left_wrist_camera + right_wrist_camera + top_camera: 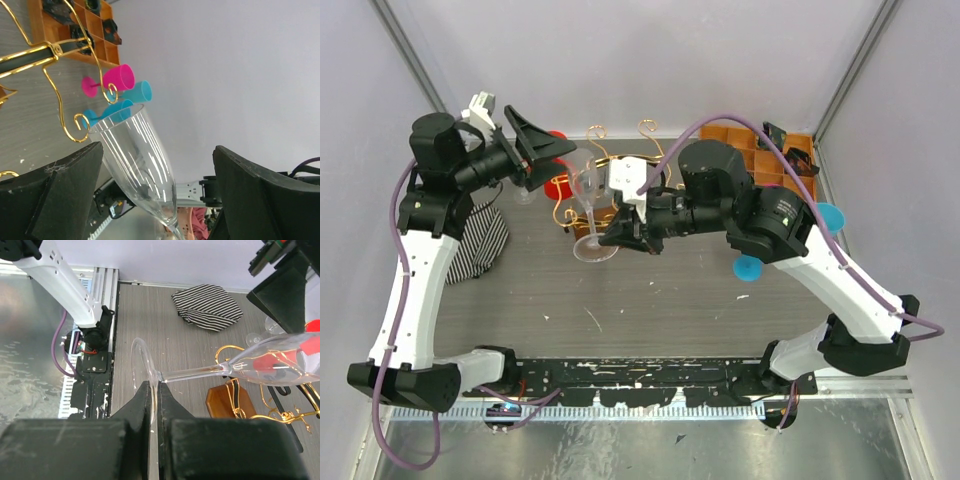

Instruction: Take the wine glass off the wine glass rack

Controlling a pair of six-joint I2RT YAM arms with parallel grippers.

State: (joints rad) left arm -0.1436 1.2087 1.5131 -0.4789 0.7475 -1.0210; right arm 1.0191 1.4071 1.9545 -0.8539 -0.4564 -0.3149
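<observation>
The clear wine glass (588, 190) lies tilted over the gold wire wine glass rack (625, 178), bowl toward the back, foot toward the front. My right gripper (155, 390) is shut on the rim of the glass foot (140, 371); the stem (195, 372) runs right to the bowl above the rack's brown wooden base (225, 402). My left gripper (157, 200) is open, and the glass bowl (140, 160) stands between its black fingers (55, 195), close to the left one. The rack's gold scrolls (57, 97) show at the upper left of the left wrist view.
A striped cloth (480, 240) lies at the left. An orange-brown compartmented tray (750, 140) stands at the back right. Blue plastic goblets (750, 268) lie by the right arm, and a pink one (115, 80) shows near them. A red object (558, 185) sits beside the rack.
</observation>
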